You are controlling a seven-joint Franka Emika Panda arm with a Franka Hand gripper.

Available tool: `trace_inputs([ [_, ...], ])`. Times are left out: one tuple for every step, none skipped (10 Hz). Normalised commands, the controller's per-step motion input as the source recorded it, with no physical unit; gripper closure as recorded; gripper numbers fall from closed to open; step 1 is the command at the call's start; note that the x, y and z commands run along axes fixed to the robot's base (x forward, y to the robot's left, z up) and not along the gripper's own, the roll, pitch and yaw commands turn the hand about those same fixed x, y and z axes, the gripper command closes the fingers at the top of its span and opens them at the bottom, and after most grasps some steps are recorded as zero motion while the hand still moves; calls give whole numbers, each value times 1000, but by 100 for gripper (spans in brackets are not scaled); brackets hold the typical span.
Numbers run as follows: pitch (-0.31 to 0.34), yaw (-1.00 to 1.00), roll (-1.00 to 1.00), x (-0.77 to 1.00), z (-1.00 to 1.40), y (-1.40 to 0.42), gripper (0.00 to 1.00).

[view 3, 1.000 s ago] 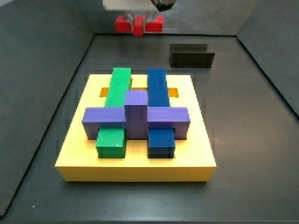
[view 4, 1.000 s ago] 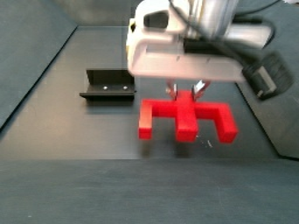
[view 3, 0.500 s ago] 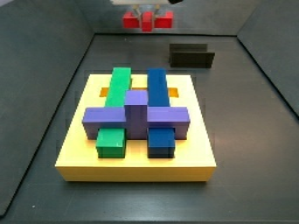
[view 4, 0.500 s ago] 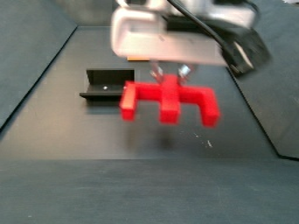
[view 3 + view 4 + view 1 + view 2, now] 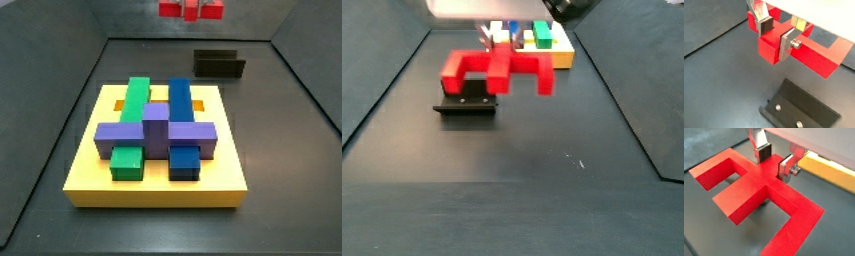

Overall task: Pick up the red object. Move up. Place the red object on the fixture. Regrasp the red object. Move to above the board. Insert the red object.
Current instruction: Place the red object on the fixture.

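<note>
The red object [image 5: 498, 69] is a flat piece with several prongs. My gripper [image 5: 775, 166] is shut on its middle bar and holds it in the air; it also shows in a wrist view [image 5: 774, 48] and at the upper edge of a side view [image 5: 191, 9]. The fingers [image 5: 787, 44] press both sides of the bar. The fixture [image 5: 468, 101], a dark L-shaped bracket, stands on the floor just below and behind the red object, and it shows in a wrist view [image 5: 801, 108] and a side view [image 5: 219, 64]. The yellow board [image 5: 160, 177] carries purple, green and blue blocks.
The grey floor is walled by dark panels on both sides. A corner of the board with green and blue blocks [image 5: 545, 37] shows behind the gripper, and its yellow edge [image 5: 827, 169] shows in a wrist view.
The gripper has risen with the red object and carried it toward the fixture; in a side view it has moved up nearly out of frame.
</note>
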Motion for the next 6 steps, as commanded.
trace_inputs([
  [0,0,-614,889,34,-17,100],
  [-71,0,-746,809,0,0,100],
  [0,0,-989,794,0,0,100],
  [17,0,-1000,734,109,0,100],
  [34,0,-1000,723,134,0,100],
  [46,0,-1000,720,131,0,100],
])
